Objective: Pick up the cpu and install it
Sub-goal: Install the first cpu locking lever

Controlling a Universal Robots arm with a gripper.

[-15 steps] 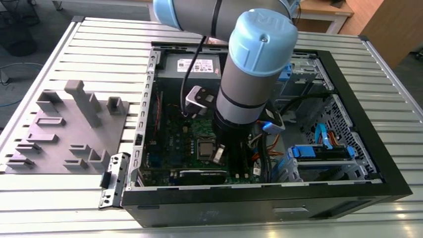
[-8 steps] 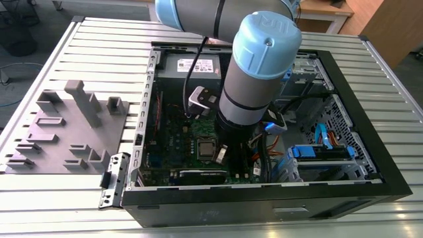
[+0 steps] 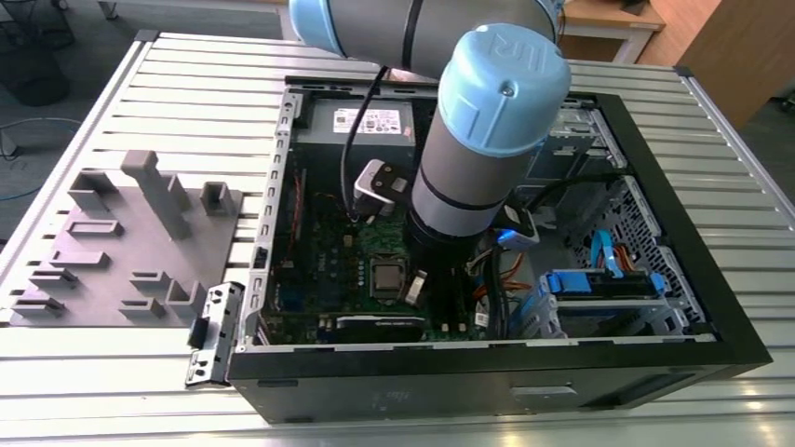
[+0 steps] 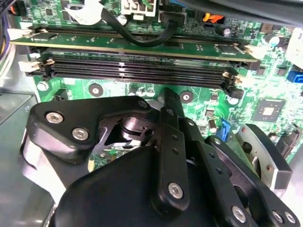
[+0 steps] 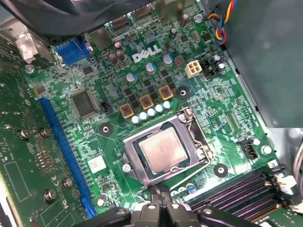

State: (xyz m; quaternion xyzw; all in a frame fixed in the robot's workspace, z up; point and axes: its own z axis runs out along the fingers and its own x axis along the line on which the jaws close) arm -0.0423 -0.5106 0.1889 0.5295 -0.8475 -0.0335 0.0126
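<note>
**Hovering beside the seated chip**

Pressing together with nothing between them, the black gripper (image 5: 160,201) jaws sit at the first wrist view's lower centre. Just beyond, mid-frame, the flat silvery-grey square cpu (image 5: 162,150) lies in the metal-framed socket (image 5: 199,142) on the green motherboard (image 5: 222,99).

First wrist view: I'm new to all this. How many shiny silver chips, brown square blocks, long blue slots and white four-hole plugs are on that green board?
cpu, lying in the socket: 1
brown square blocks: 3
long blue slot: 1
white four-hole plug: 1
Total: 6
</note>
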